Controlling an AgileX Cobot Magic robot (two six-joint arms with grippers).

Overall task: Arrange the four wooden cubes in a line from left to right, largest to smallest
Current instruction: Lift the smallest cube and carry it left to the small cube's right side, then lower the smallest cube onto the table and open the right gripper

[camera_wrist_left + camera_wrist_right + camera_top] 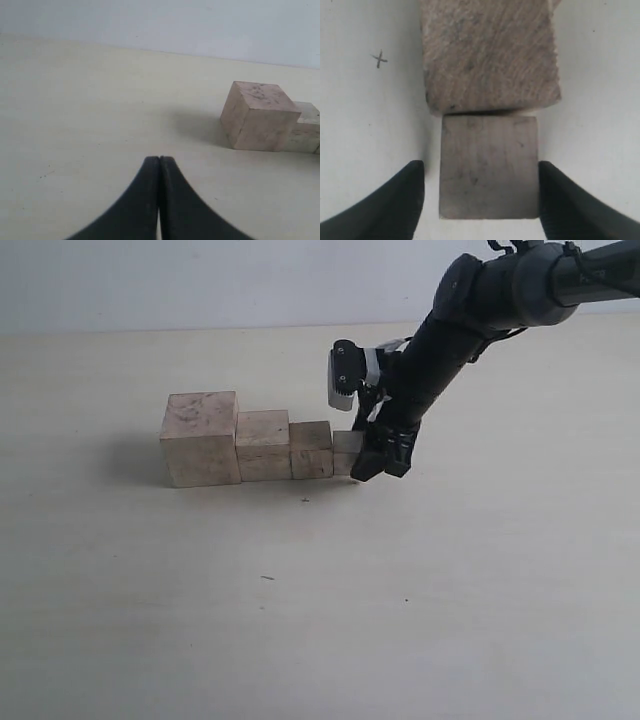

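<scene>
Pale tabletop [320, 620]; four graded beige cubes [264, 445]

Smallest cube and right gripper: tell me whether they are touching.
Cannot tell. Right wrist view: bare table shows between one finger and the smallest cube; the right gripper's other finger meets its side, no gap visible.

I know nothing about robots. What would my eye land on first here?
A stair-stepped row of four wooden cubes stands in the middle of the table, with the biggest cube at the left end and the smallest cube at the right end. A black arm reaches down from the upper right. Its gripper straddles the smallest cube with its jaws open.
</scene>
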